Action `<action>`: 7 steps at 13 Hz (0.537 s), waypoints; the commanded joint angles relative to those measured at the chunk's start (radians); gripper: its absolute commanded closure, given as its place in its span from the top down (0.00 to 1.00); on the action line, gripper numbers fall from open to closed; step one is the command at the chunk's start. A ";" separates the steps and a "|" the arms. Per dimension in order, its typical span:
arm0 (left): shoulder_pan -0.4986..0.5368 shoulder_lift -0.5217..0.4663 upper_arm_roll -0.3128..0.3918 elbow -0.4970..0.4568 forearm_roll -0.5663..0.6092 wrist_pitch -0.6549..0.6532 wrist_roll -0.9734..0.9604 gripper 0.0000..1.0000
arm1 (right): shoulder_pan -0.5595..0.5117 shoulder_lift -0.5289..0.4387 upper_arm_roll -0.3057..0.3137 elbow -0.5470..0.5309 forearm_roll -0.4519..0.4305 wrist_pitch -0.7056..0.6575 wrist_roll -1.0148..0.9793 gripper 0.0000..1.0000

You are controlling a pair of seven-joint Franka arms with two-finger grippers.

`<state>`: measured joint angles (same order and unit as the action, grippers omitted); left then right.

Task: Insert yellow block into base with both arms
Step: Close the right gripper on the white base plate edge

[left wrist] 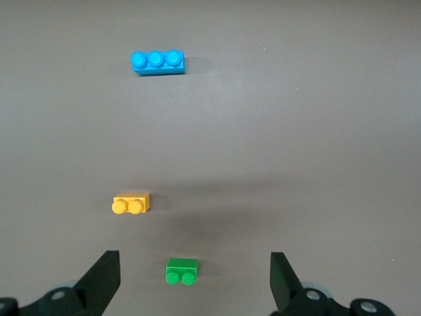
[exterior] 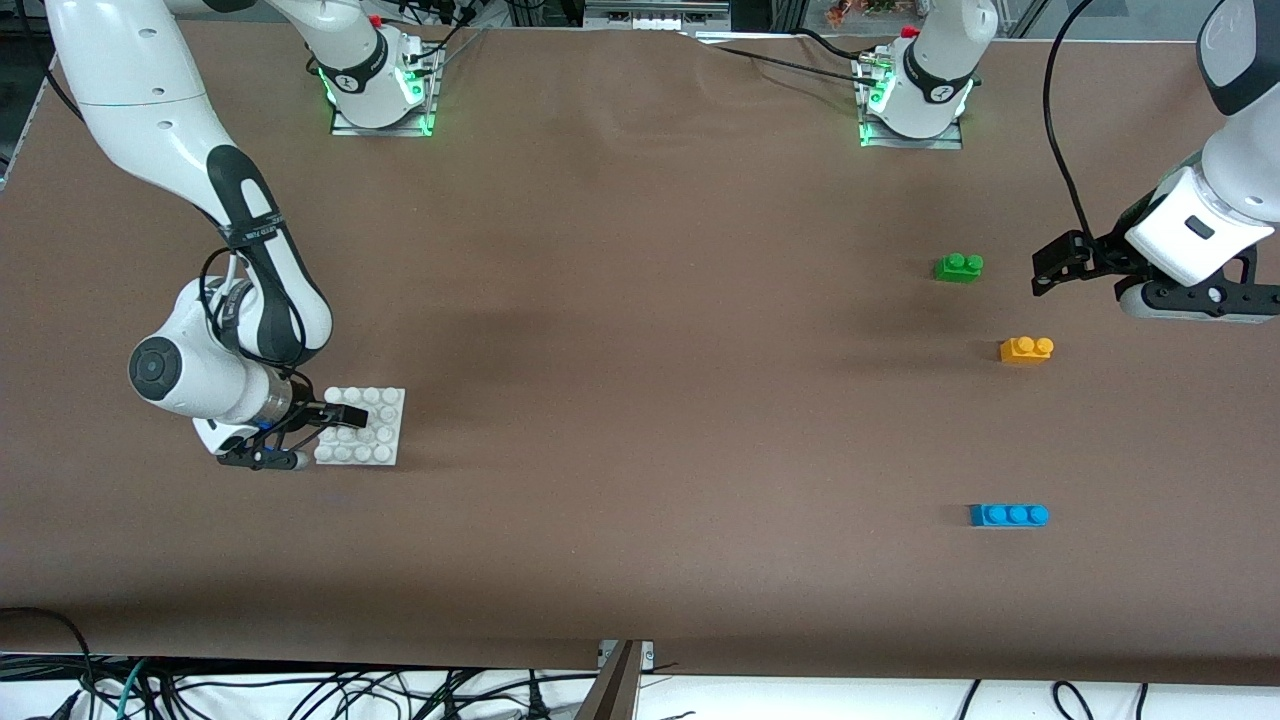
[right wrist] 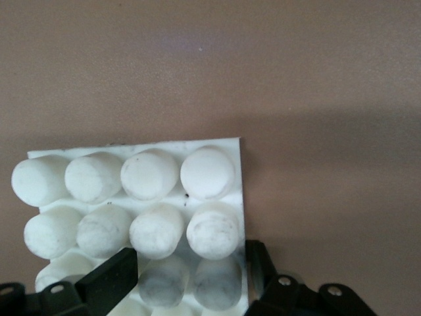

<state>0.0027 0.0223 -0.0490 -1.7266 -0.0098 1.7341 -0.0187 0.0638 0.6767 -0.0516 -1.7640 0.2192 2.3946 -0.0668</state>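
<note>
The yellow block [exterior: 1026,349] lies loose on the table [exterior: 640,400] toward the left arm's end, studs up, between the green brick [exterior: 958,267] and the blue brick [exterior: 1008,515]: green is farther from the front camera, blue nearer. All three are apart from each other.

The left gripper [exterior: 1050,270] hangs in the air just beside the green brick, toward the table's end, fingers spread wide and holding nothing. In the left wrist view the block [left wrist: 131,204] sits off to one side of the finger line, while the green brick [left wrist: 181,271] sits between the fingers [left wrist: 102,280].

We judge the step in hand is the right gripper closing on the base, before the reach for the block. To do that reach well we want the left gripper shifted until the block is centred between the fingers, then lowered straight, closing across the block's short sides below the studs. We keep wide so no finger clips the green brick on the way.

The base [exterior: 361,426] lies flat well apart, toward the right arm's end. The right gripper [exterior: 335,428] is low at the base, one finger over the studs and one at the edge nearer the front camera; the right wrist view shows fingers [right wrist: 105,283] straddling a stud row at a wide gap. We can't tell if they pinch or just rest. We want that hold firm so the base [right wrist: 131,197] does not slide when the block is pressed in.
</note>
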 commanded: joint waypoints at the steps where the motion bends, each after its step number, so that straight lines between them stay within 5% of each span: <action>1: 0.008 0.011 -0.003 0.030 -0.015 -0.022 0.003 1.00 | -0.007 0.020 0.018 0.024 0.017 -0.018 -0.016 0.69; 7: 0.008 0.011 -0.003 0.030 -0.015 -0.022 0.003 1.00 | -0.004 0.020 0.035 0.037 0.016 -0.054 -0.021 0.63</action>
<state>0.0028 0.0223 -0.0490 -1.7266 -0.0098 1.7341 -0.0187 0.0645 0.6765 -0.0388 -1.7560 0.2199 2.3704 -0.0693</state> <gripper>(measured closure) 0.000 0.286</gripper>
